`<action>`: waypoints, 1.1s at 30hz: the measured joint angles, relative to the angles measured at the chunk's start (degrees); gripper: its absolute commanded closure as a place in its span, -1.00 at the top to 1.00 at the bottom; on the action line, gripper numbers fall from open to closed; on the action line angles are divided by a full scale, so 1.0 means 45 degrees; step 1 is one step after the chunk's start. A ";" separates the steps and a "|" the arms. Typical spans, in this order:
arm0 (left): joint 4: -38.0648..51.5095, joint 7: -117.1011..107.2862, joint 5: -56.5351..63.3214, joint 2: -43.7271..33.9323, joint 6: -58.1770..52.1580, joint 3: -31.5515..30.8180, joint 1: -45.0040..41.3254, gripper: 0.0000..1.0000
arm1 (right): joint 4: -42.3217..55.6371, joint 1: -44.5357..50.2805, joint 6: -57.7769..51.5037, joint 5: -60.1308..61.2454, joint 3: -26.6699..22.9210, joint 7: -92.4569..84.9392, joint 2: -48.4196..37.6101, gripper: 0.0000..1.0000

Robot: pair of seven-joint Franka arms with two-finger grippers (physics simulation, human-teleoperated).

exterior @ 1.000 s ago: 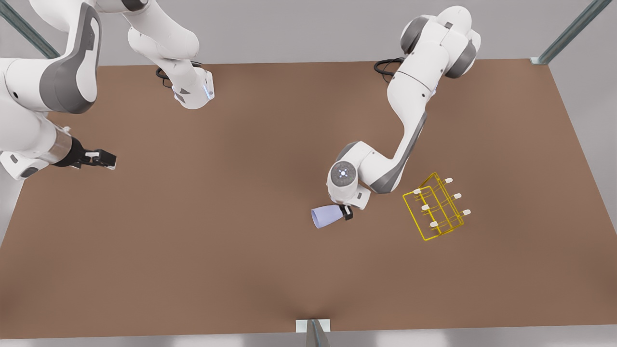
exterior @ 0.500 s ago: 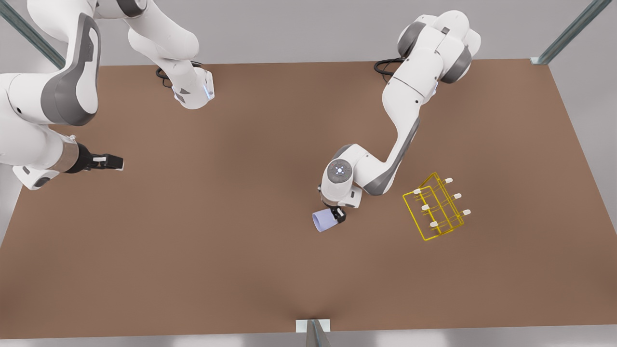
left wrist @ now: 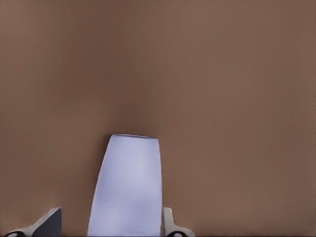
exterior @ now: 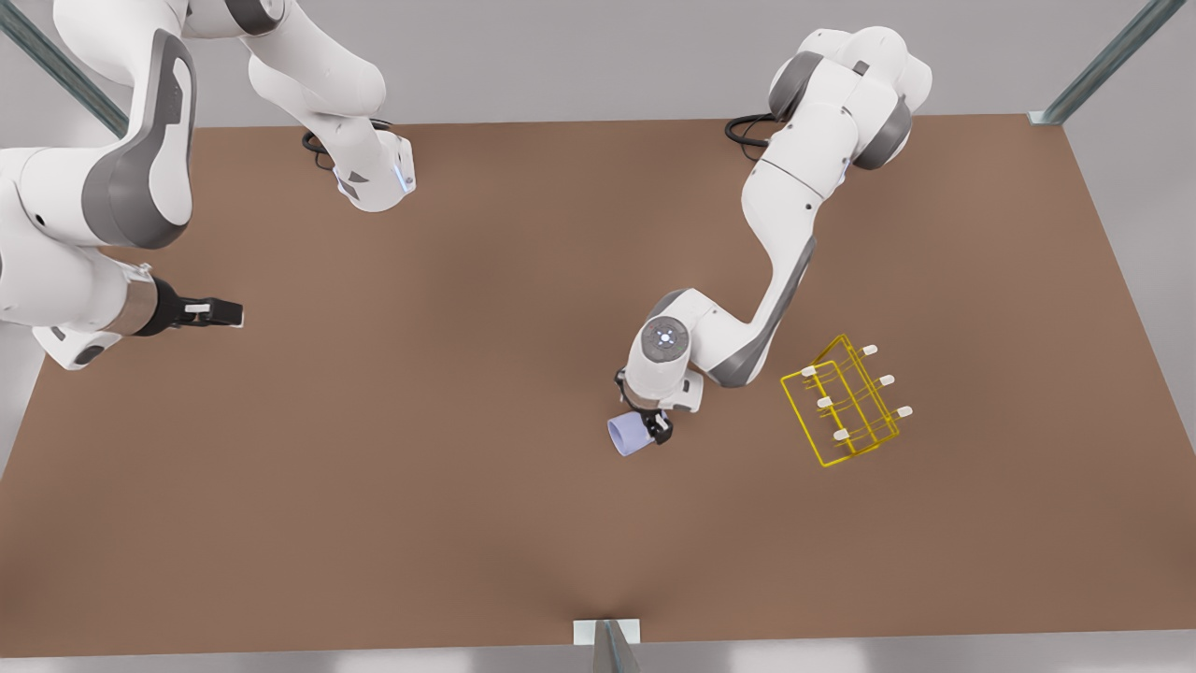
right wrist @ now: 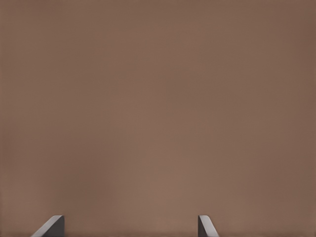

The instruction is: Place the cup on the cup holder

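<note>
The right gripper (exterior: 220,312) hangs over the table (exterior: 420,467) near the front view's left edge; its arm waits, and its fingers (right wrist: 52,226) stand apart with bare brown tabletop between and beyond them. A wide stretch of open table lies between these jaws and the other arm. Right of the middle, the left gripper (exterior: 654,428) is open around the cup (exterior: 628,435), a lavender-blue tumbler; one fingertip (left wrist: 170,224) presses its side, the other finger shows apart from the opposite side. In the front view the cup sticks out from the jaws toward the front view's left, rim facing away from the gripper, and whether it touches the table or hangs above it cannot be told. The left wrist view cuts off the cup's base. Farther right, well apart from these jaws, stands the yellow wire cup holder (exterior: 841,407), white-capped prongs tilted, with free table all round it.
</note>
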 measured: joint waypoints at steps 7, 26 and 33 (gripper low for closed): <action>0.0089 -0.0037 0.0253 0.0448 0.0327 0.0070 -0.0078 1.00 | 0.0029 -0.0041 -0.0030 0.0166 -0.0021 -0.0020 -0.0066 1.00; 0.0204 -0.0127 0.0774 0.1187 0.1165 0.0091 -0.0173 1.00 | 0.0056 -0.0677 -0.0207 0.0882 -0.0008 -0.0108 -0.0069 1.00; 0.0223 -0.0172 0.1004 0.1468 0.1293 0.0110 -0.0222 1.00 | 0.0046 -0.0563 -0.0220 0.0975 0.0014 -0.0098 -0.0066 1.00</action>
